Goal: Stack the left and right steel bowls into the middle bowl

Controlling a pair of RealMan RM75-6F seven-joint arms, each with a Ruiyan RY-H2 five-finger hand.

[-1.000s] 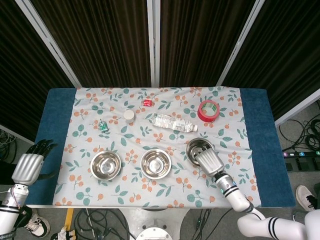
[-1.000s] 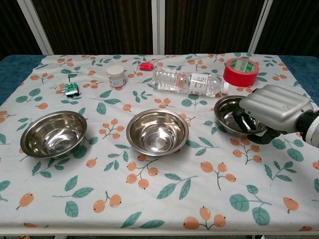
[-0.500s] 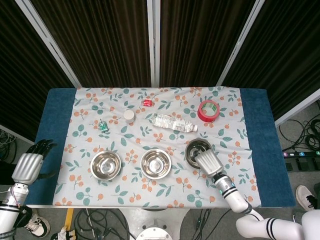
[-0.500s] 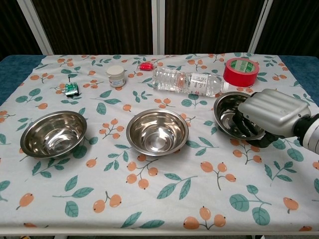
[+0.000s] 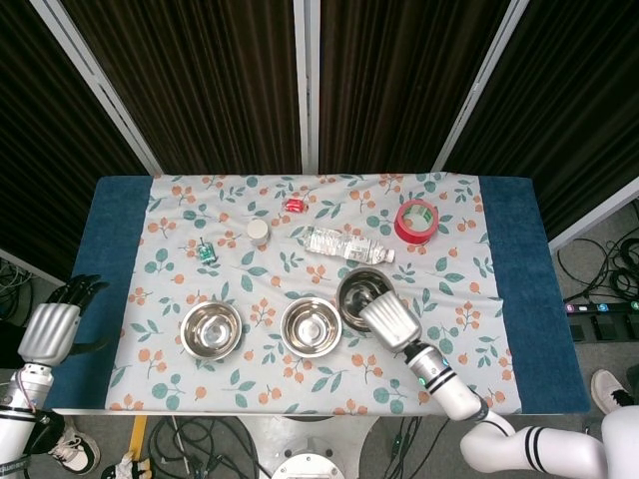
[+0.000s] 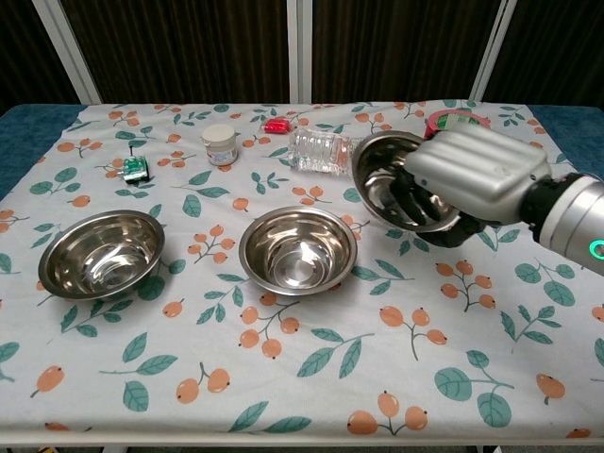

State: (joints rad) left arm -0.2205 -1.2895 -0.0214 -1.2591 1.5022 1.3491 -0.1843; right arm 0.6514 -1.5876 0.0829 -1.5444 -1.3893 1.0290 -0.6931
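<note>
My right hand (image 6: 467,179) (image 5: 387,321) grips the right steel bowl (image 6: 385,177) (image 5: 360,293) by its rim and holds it tilted in the air, just right of the middle bowl (image 6: 297,249) (image 5: 311,326). The left steel bowl (image 6: 101,253) (image 5: 211,328) sits on the cloth at the left. My left hand (image 5: 50,325) hangs off the table's left edge with fingers spread, holding nothing.
A clear water bottle (image 6: 319,149) lies behind the lifted bowl, and a red tape roll (image 6: 445,118) shows behind my right hand. A white jar (image 6: 219,143), a small red object (image 6: 276,125) and a green toy (image 6: 135,168) sit further back on the floral cloth (image 6: 283,377).
My right hand has lifted the right bowl off the cloth and carried it left toward the middle bowl, tilting it. The left hand has barely moved.
</note>
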